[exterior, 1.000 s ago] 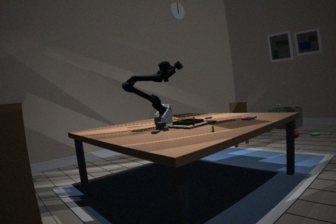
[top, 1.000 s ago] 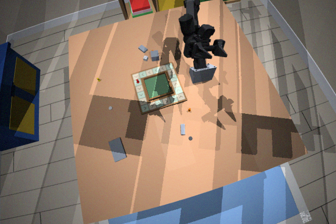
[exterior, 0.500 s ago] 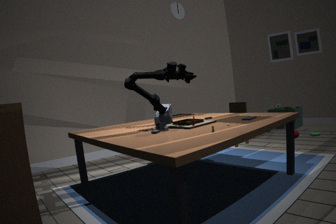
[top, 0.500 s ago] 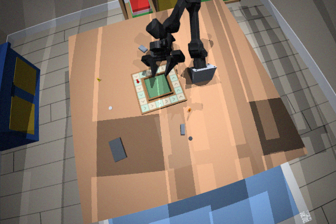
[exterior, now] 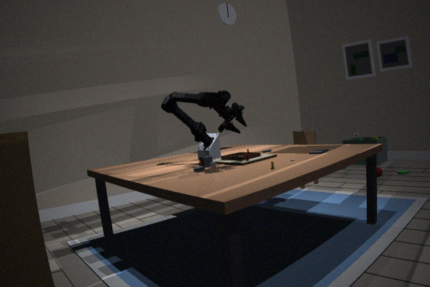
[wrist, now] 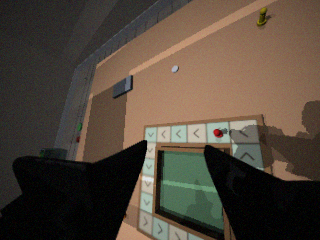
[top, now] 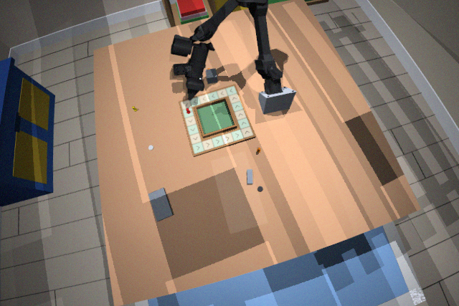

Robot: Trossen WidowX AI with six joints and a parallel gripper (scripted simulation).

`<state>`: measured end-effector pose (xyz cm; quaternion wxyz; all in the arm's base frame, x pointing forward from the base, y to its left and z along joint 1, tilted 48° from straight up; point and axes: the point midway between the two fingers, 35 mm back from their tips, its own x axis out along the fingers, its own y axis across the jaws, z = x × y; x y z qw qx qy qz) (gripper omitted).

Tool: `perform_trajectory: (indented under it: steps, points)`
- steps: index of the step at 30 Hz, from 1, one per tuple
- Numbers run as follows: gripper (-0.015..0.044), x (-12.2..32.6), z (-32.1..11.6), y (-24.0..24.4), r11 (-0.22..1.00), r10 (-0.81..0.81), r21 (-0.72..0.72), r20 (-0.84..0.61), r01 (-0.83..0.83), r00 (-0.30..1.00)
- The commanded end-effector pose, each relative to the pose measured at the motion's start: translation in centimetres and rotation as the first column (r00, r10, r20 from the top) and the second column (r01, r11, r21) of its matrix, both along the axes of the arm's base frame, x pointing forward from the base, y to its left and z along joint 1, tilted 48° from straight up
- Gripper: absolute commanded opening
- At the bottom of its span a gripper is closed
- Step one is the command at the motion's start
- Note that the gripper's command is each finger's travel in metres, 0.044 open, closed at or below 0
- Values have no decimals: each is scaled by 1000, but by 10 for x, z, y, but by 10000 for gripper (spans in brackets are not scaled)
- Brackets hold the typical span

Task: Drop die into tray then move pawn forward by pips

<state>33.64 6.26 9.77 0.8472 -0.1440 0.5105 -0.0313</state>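
Top cam's high above the board (top: 224, 142) (exterior: 242, 162) (wrist: 203, 123), looking down; exterior's low, farther off, sideways; wrist's closest, angled down. All share it.

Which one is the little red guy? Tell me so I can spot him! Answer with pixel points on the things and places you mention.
On the wooden table (top: 125, 169) (exterior: 222, 186) lies a square board (top: 223, 144) with arrowed squares. The small red pawn (top: 188, 111) (exterior: 247, 156) (wrist: 218, 133) stands on it; the yellow pawn (top: 135, 109) (exterior: 272, 165) (wrist: 262, 18) stands off the board.
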Motion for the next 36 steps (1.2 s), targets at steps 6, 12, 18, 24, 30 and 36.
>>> perform_trajectory:
  steps: [6,12,18,24,30,36]
  points:
    - [275,-12,36,-134,822,-511,-278,24,497,859]
    - [275,-23,61,-185,668,-661,-390,79,633,746]
    - [275,-20,53,-195,668,-661,-391,79,633,746]
    - [275,-19,43,-206,668,-661,-391,80,633,746]
    - [275,-19,38,-213,668,-661,-391,80,633,746]
    - [275,-18,31,-220,668,-661,-391,80,633,746]
